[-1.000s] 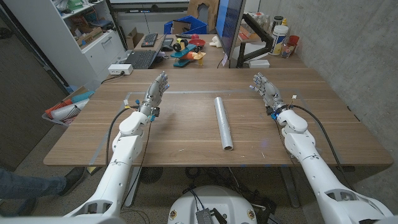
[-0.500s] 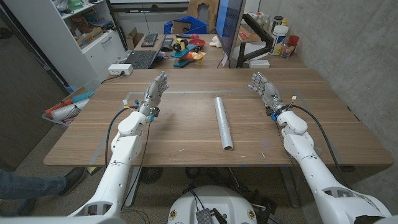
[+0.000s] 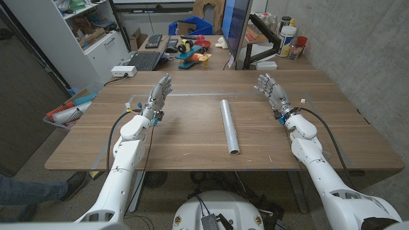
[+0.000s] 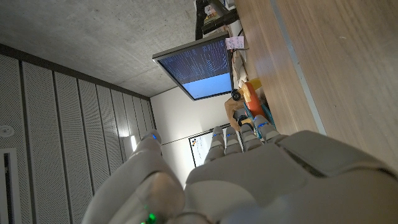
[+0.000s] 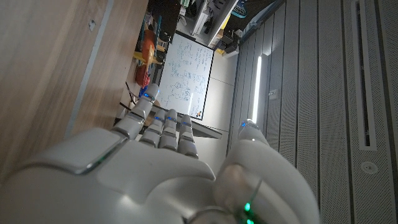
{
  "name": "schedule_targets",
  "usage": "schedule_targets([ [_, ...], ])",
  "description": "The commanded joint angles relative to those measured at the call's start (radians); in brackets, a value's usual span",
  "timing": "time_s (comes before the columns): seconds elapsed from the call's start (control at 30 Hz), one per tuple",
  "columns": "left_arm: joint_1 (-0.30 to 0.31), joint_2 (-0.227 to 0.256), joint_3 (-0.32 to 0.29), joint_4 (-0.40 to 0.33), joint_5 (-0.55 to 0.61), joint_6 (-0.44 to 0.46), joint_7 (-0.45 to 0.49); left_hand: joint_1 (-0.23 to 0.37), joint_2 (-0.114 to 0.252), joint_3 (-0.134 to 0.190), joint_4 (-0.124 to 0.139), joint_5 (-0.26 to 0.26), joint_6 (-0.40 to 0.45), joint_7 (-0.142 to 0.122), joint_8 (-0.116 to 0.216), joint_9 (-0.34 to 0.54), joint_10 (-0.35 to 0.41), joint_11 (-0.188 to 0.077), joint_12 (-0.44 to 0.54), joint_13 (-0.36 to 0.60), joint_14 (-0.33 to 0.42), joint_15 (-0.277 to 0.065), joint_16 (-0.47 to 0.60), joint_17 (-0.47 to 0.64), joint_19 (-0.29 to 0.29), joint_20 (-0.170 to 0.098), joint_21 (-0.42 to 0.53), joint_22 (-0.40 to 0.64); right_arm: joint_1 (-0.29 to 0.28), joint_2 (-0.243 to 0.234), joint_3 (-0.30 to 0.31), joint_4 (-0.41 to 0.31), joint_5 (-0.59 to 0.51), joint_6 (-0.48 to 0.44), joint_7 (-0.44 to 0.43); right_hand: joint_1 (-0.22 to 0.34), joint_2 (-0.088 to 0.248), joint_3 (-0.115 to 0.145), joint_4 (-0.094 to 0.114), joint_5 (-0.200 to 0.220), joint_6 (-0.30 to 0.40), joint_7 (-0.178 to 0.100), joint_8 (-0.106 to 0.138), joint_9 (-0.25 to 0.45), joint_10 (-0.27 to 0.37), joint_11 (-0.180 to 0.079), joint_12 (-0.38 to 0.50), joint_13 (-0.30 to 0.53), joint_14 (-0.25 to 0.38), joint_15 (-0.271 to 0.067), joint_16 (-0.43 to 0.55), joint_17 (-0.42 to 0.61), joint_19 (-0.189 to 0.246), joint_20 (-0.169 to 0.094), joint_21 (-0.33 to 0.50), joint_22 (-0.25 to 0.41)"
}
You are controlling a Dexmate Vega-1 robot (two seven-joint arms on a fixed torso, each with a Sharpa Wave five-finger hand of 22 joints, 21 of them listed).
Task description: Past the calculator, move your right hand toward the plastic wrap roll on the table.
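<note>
Since the last frames show almost no shift, right hand (image 3: pixel 270 89) stays empty, fingers spread, well apart from plastic wrap roll (image 3: pixel 229 124); reach barely begun.

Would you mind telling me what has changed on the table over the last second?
Nothing has visibly changed. The right hand and left hand stay raised, holding nothing, with fingers apart, and the plastic wrap roll lies untouched between them on the table.
</note>
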Motion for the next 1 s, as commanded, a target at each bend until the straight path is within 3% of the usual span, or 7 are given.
schedule_targets([
  [0.03,0.014,-0.002,-0.001,-0.023,0.007,0.011,0.008,0.000,0.012,-0.001,-0.007,-0.001,0.003,0.001,-0.004,0.005,0.002,-0.004,-0.001,0.003,0.005,-0.003,0.002,0.003,-0.019,0.008,-0.004,0.005,-0.003,-0.017,-0.005,-0.017,-0.026,0.020,0.010,-0.016,0.002,-0.011,0.002,0.005,0.006,-0.013,-0.002,0.006,0.009,-0.006,-0.003,0.003,0.013,-0.004,0.008,0.002,0.011,0.001,-0.007,0.003],
  [0.33,0.016,-0.003,0.002,-0.030,0.009,0.016,0.009,-0.002,0.013,-0.002,-0.008,-0.002,0.005,0.001,-0.005,0.005,0.003,-0.002,-0.004,0.002,0.005,-0.002,0.001,0.004,-0.018,0.010,-0.010,0.006,-0.008,-0.025,-0.011,-0.026,-0.045,0.042,0.008,-0.033,-0.002,-0.019,0.008,0.011,0.017,-0.024,0.001,0.006,0.024,-0.019,-0.004,0.003,0.028,-0.018,0.011,-0.002,0.014,0.002,-0.017,0.003],
  [0.57,0.012,-0.001,0.007,-0.039,0.011,0.021,0.006,-0.002,0.013,-0.003,-0.008,-0.002,0.008,-0.001,-0.005,0.005,0.002,-0.003,-0.006,0.001,0.003,-0.006,0.000,0.004,-0.017,0.011,-0.014,0.006,-0.004,-0.015,-0.018,-0.010,-0.063,0.094,-0.004,-0.064,-0.009,-0.036,0.019,0.022,0.048,-0.049,0.011,0.006,0.055,-0.058,-0.006,0.003,0.048,-0.036,0.014,-0.009,0.030,0.001,-0.035,0.003],
  [1.0,0.010,0.001,0.009,-0.047,0.014,0.026,0.005,-0.004,0.014,-0.004,-0.010,-0.002,0.015,-0.001,-0.005,0.005,0.002,-0.006,-0.009,0.001,0.003,-0.006,-0.001,0.004,-0.015,0.012,-0.022,0.006,0.004,-0.007,-0.025,0.015,-0.069,0.148,0.006,-0.088,-0.010,-0.047,0.029,0.035,0.072,-0.078,0.015,0.006,0.087,-0.090,-0.007,0.003,0.072,-0.042,0.017,-0.016,0.053,0.006,-0.049,0.003],
])
